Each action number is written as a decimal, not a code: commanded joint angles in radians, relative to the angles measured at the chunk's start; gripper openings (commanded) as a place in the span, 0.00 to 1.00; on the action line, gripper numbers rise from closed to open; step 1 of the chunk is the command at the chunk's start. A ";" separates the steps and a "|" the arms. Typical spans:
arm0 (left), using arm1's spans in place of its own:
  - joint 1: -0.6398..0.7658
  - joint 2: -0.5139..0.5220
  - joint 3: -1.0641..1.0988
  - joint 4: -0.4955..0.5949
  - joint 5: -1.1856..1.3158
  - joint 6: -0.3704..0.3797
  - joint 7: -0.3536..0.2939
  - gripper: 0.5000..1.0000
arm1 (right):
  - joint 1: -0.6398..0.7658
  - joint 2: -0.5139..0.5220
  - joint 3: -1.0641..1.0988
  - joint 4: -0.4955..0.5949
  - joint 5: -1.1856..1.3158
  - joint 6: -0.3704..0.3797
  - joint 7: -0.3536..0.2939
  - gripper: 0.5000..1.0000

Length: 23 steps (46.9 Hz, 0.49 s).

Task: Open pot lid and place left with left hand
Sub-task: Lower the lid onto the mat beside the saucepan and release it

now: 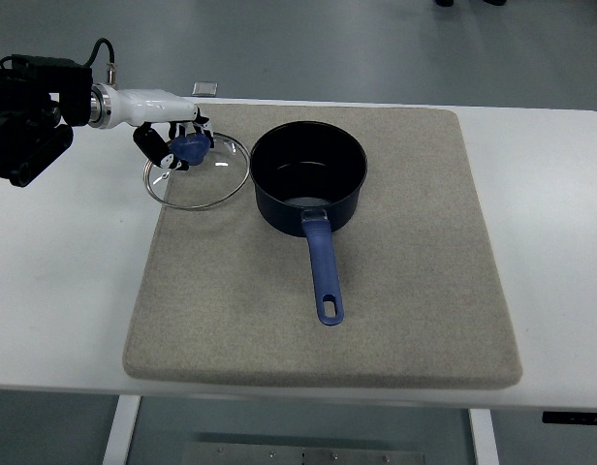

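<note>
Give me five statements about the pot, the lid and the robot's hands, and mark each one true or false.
1. The glass lid sits on the pot. False: it is off the pot, at its left over the mat's edge.
2. The left hand is closed on the lid's blue knob. True.
3. The pot handle points toward the far edge of the table. False: it points toward the near edge.
4. The pot stands on the grey mat. True.
5. The right hand is gripping the pot handle. False: no right hand is in view.
</note>
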 commanded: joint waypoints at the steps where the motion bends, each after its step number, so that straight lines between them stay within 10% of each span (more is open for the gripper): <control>1: 0.005 -0.006 -0.003 0.014 -0.007 0.000 0.000 0.55 | 0.000 0.000 0.000 0.000 0.000 0.000 0.000 0.83; 10: 0.011 -0.005 -0.014 0.017 -0.167 0.046 0.000 0.95 | 0.000 0.000 0.000 0.000 0.000 0.000 0.000 0.83; 23: 0.039 -0.005 -0.023 0.019 -0.462 0.086 0.000 0.98 | 0.000 0.000 0.000 0.000 0.000 0.000 0.000 0.83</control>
